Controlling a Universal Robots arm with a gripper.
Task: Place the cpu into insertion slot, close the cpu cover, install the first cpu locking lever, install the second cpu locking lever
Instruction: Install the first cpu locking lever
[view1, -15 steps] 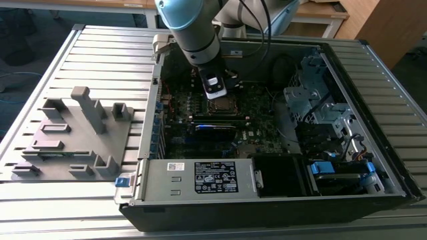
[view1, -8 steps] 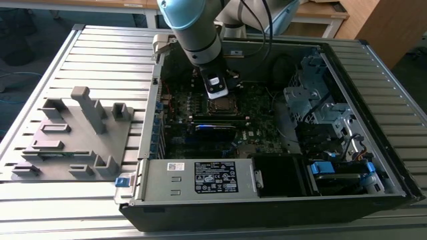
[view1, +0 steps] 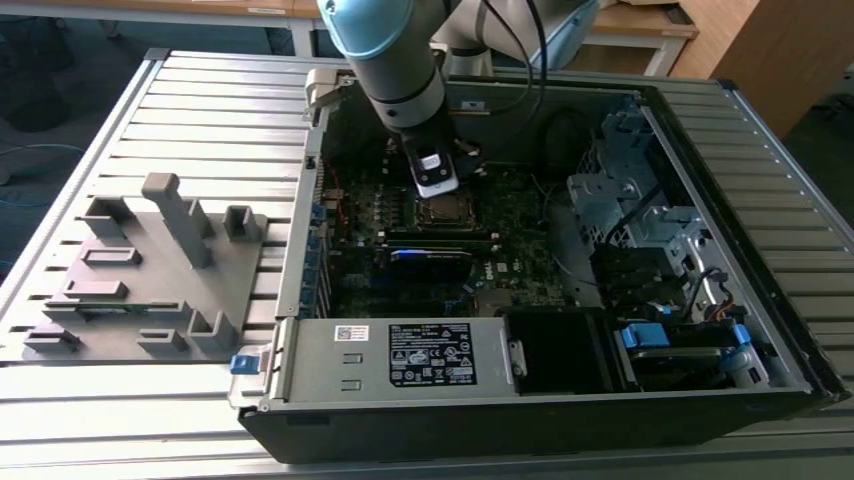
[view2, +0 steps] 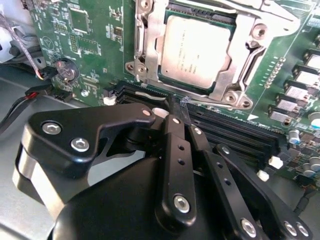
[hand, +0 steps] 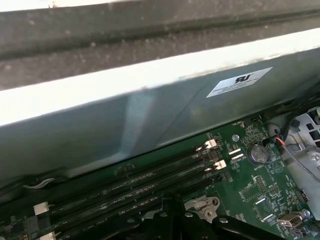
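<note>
The cpu (view2: 197, 50) lies flat in the insertion slot (view1: 443, 210) on the green board, its silvery top showing. The cpu cover (view2: 150, 47) lies down around it as a metal frame. A thin wire locking lever (view2: 215, 102) runs along the socket's edge on the side of the memory slots. Another lever bar (view2: 280, 12) crosses the far side of the socket. My gripper (view2: 177, 109) hangs just above the socket in the exterior view (view1: 438, 188). Its black fingers are shut together, with the tips at the wire lever; I cannot tell whether they touch it.
Black memory slots (view2: 235, 132) run right beside the socket, under my fingers. The case wall (hand: 150, 115) stands close by. A power supply (view1: 400, 355) and a drive cage (view1: 641, 200) fill the case's near and right sides. A grey fixture (view1: 147, 270) sits at the exterior view's left.
</note>
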